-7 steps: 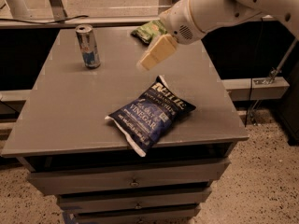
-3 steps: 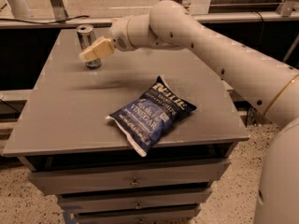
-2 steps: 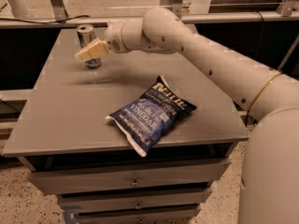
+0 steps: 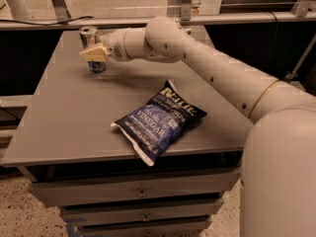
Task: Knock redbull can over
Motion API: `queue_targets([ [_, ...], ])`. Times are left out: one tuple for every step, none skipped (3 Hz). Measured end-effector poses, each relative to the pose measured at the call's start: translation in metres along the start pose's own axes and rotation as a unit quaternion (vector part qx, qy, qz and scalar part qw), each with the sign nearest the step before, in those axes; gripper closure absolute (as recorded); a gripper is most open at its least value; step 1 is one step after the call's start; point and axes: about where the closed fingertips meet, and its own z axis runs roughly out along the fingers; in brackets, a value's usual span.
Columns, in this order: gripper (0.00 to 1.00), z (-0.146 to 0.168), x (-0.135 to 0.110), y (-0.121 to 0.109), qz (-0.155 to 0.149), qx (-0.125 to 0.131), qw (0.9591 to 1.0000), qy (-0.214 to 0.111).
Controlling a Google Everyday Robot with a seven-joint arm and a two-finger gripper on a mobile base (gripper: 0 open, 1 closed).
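redbull can (image 4: pixel 88 38): standing upright at the far-left part of the table top, silver top visible, not knocked over
can visibility: upper body and base show; the middle is covered by the gripper
gripper (image 4: pixel 90 54): tan tip lying across the front of the can at mid-height, overlapping it; looks to be touching or just beside it, can't confirm contact
grip state: can't tell whether it's released or clenched; nothing visibly grasped
arm (image 4: pixel 207 63): white, reaching in from the near right, running diagonally over the table's far right part to the can
chip bag (image 4: pixel 159 118): dark blue with white lettering, lying flat near the table's front edge, one corner hanging just over it; well apart from the can
table (image 4: pixel 64 117): grey flat top, carrying both the can and the bag
drawers (image 4: pixel 140 194): stacked under the top, small knobs at the centre
floor (image 4: pixel 15 214): speckled, visible at lower left
background: metal rail and frame legs behind the table's far edge
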Motion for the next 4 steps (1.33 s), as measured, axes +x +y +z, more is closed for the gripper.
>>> queue_targets([
  [0.65,0.005,0.002,0.007,0.015,-0.010,0.9998,0.000],
  [0.88,-0.001,-0.004,0.007,0.014,-0.011,0.9998,-0.003],
  [1.00,-0.020,-0.018,0.001,-0.006,-0.009,0.9999,-0.002],
  [1.00,-0.042,-0.037,-0.005,-0.048,-0.008,0.9987,0.018],
])
